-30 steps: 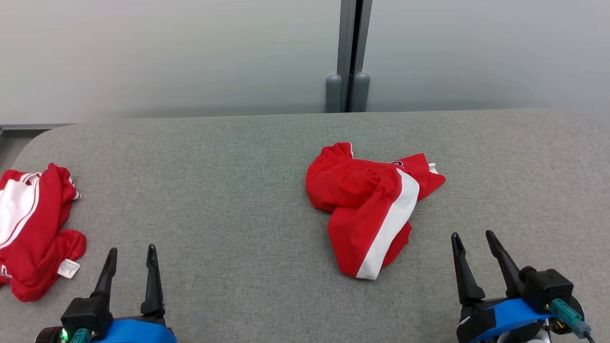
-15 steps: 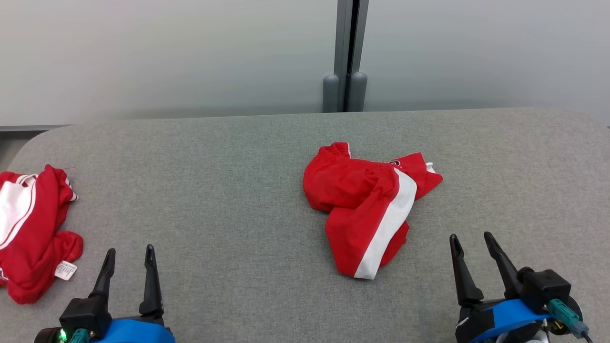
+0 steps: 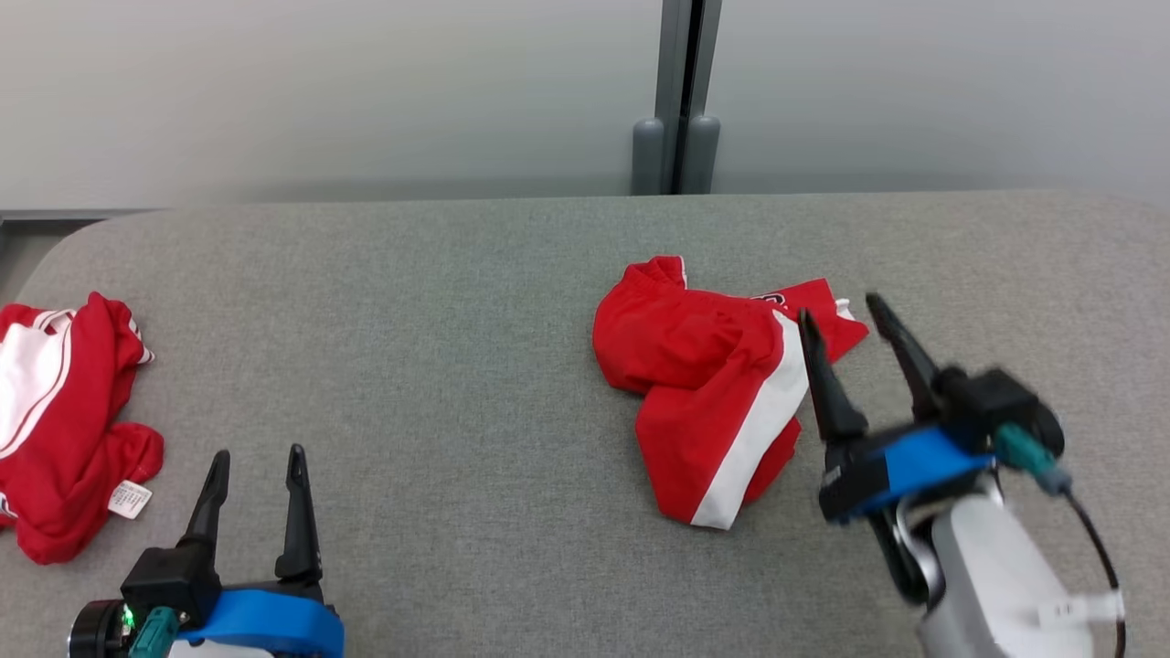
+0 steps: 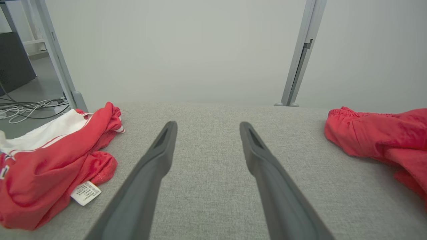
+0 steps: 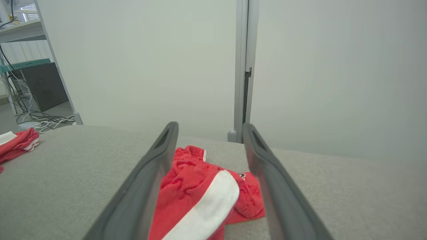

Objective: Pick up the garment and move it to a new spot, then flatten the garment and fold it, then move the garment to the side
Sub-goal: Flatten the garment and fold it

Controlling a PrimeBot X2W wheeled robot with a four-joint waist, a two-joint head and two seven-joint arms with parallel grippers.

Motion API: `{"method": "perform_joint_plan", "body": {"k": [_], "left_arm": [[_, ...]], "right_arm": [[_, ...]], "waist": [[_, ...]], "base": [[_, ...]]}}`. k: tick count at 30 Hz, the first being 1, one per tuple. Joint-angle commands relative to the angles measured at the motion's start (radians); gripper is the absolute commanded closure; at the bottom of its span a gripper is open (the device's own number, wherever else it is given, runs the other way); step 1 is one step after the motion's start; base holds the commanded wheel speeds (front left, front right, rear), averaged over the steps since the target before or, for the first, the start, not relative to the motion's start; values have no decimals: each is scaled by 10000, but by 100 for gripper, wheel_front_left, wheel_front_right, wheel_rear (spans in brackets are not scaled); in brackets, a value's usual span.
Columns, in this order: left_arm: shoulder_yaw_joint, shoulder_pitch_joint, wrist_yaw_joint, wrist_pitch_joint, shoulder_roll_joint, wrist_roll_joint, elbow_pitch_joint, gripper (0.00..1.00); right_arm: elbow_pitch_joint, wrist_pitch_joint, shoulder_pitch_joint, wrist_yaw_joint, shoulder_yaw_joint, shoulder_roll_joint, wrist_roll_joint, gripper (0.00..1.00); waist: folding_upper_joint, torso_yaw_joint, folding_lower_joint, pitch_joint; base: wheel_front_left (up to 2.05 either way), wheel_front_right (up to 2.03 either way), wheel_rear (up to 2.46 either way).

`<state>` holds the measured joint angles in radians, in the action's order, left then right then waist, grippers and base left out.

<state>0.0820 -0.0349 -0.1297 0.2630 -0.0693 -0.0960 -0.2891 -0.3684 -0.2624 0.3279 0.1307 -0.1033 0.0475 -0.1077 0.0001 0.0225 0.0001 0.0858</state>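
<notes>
red garment (image 3: pixel 695 366) unmoved; your right gripper (image 3: pixel 839 308) has advanced to its right edge, jaws spread, empty: grasp next. left gripper (image 3: pixel 258 452) parked, spread.

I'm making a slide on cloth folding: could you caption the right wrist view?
Open right gripper aimed at a crumpled red garment with a white stripe on a grey fabric-covered table.

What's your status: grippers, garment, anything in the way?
Left gripper open, empty, near front of the table. Right gripper open above the red shorts, nothing held. Shorts crumpled mid-table. Nothing between; second red garment far left.
</notes>
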Motion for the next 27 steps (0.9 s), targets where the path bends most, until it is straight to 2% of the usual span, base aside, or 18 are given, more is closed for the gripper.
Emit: {"method": "perform_joint_plan", "body": {"k": [1,5,9,15,19,24,26,27], "left_arm": [[-55,-226,-14,27,-36,-20,61,0],[-132,-415,-13,27,-67,-70,93,0],[-166,-593,-13,27,-95,-100,139,0],[-182,-784,-14,27,-99,-145,224,0],[-264,-875,-14,27,-77,-142,212,0],[-311,-1009,-14,27,-59,-152,239,0],[-278,-1041,-14,27,-53,-146,253,0],[-261,-1070,-14,27,-50,-145,260,0]], "right_arm": [[-181,-37,620,1,-11,56,21,0],[-1488,-35,1928,1,26,61,309,0],[-3453,5,3013,1,184,53,598,0],[-5870,537,3959,1,227,54,879,0],[-7028,659,4120,1,215,53,537,0],[-7670,816,4043,1,-564,48,-1015,0],[-7668,832,3956,3,-1002,50,-1553,100],[-7583,680,3956,3,-1156,51,-1729,100]], "waist": [[-1,111,-1,147],[-1,262,-1,409],[-1,376,-1,648],[-1,439,-1,943],[-1,480,-1,1054],[-1,510,-1,1183],[-1,488,-1,1210],[-1,475,-1,1216]], "base": [[0,0,0],[0,0,0],[0,0,0],[0,0,0],[0,0,0],[0,0,0],[0,0,0],[0,0,0]]}}
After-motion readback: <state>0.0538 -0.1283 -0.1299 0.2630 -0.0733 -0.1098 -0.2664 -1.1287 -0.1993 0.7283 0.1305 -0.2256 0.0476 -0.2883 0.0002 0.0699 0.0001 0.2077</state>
